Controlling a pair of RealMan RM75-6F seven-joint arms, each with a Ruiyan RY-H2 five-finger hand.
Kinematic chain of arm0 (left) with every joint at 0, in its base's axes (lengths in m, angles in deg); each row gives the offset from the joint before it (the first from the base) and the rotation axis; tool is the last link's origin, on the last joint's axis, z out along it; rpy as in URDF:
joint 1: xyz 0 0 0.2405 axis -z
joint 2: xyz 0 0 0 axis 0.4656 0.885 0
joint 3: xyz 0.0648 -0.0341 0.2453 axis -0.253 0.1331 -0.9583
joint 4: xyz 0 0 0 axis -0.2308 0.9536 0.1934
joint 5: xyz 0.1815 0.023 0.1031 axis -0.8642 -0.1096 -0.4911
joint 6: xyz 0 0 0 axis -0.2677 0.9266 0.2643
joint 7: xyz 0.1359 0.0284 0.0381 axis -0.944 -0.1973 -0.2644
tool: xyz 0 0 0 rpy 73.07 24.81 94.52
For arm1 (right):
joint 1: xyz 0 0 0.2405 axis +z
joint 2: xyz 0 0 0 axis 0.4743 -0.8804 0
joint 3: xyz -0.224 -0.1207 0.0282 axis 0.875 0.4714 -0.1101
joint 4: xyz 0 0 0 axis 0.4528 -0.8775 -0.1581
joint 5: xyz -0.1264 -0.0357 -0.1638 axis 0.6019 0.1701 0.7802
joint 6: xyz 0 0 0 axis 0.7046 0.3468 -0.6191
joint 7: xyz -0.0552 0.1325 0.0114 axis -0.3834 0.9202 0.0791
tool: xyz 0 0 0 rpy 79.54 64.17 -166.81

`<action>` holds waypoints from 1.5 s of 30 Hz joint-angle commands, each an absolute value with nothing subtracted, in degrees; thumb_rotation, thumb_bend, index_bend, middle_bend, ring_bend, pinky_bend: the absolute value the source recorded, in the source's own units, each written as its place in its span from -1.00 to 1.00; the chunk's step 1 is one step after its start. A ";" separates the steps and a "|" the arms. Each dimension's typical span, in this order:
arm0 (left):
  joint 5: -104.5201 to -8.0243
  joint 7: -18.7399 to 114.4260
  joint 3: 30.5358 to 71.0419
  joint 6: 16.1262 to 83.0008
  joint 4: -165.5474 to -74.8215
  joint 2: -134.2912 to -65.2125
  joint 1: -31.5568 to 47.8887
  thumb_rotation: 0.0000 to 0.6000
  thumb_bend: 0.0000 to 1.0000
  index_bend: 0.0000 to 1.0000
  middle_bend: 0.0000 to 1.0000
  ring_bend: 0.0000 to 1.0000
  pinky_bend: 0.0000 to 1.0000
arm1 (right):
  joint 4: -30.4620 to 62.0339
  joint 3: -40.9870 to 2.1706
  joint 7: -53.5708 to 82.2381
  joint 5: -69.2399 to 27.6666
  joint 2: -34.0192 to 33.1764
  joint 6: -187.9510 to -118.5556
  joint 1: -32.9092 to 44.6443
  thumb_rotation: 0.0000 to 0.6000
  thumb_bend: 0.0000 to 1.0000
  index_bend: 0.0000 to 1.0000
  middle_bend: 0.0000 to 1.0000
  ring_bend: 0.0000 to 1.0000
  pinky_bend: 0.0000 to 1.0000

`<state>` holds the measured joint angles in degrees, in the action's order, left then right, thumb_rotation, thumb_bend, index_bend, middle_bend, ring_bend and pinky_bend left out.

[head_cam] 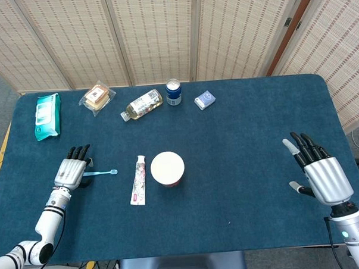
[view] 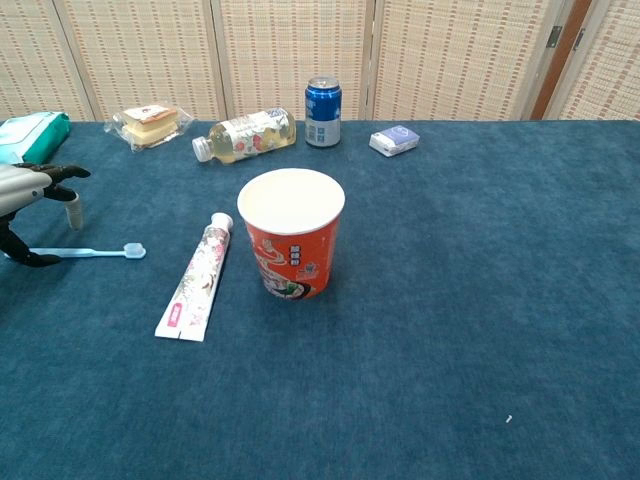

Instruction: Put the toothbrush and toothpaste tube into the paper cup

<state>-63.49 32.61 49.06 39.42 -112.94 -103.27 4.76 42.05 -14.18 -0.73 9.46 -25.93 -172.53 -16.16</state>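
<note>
your left hand (head_cam: 71, 172) low over the table, palm down, fingers curling downward, forearm angling back toward you, your right hand (head_cam: 320, 171) raised, fingers spread apart, holding nothing

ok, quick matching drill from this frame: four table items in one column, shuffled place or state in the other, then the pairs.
Items:
1. toothbrush
2. toothpaste tube
3. paper cup
4. blue can

Places/states:
A. upright at the far edge, beside the lying bottle
B. lying flat just to the left of the cup
C. upright and empty, mid-table
D. lying with its handle end under the left hand

Pairs: 1-D, 2-B, 3-C, 4-A
</note>
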 commanded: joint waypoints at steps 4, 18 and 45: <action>-63.32 32.47 48.87 39.03 -112.08 -103.74 4.84 1.00 -0.51 -0.19 -1.00 -1.00 -1.00 | 42.08 -14.20 -0.75 9.39 -25.88 -172.39 -16.09 1.00 -1.00 -1.00 -1.00 -1.00 -0.41; -62.93 31.31 48.83 39.08 -111.36 -104.58 4.99 1.00 -0.51 -0.05 -1.00 -1.00 -1.00 | 42.34 -14.10 -1.11 9.49 -25.79 -172.24 -16.06 1.00 -1.00 -1.00 -1.00 -1.00 -0.41; -62.02 31.04 49.21 37.54 -106.55 -107.68 5.75 1.00 -0.28 0.08 -1.00 -1.00 -1.00 | 42.30 -13.94 -1.14 9.09 -25.75 -171.80 -16.07 1.00 -1.00 -1.00 -1.00 -1.00 -0.43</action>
<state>-62.02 31.04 49.20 37.54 -106.55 -107.68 5.75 42.29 -13.94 -1.14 9.09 -25.75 -171.80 -16.07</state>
